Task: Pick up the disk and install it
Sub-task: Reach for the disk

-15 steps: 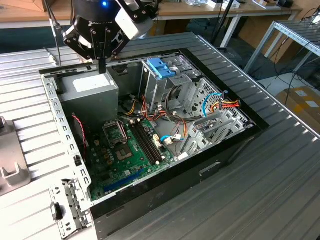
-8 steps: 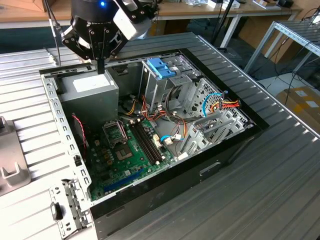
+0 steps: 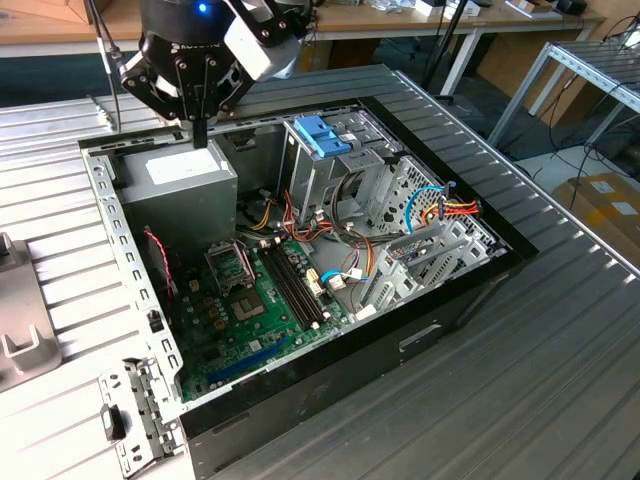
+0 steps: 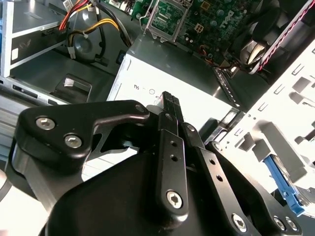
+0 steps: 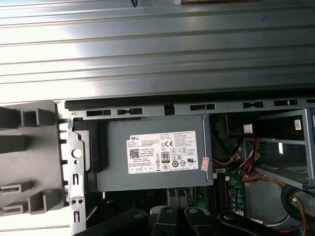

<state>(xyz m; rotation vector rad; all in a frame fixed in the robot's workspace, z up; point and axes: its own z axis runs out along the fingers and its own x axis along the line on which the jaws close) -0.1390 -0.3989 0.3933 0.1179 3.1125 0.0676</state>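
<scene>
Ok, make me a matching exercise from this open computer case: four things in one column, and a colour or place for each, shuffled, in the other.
Things
1. gripper
2. power supply
3. ribbed latch
4. motherboard

Descriptions
A. green, at the bottom of the case
B. bright blue, on top of the drive cage
C. black, poised just above the power supply
D. grey box with a white label

Pairs: 1-C, 2-D, 3-B, 4-A.
</scene>
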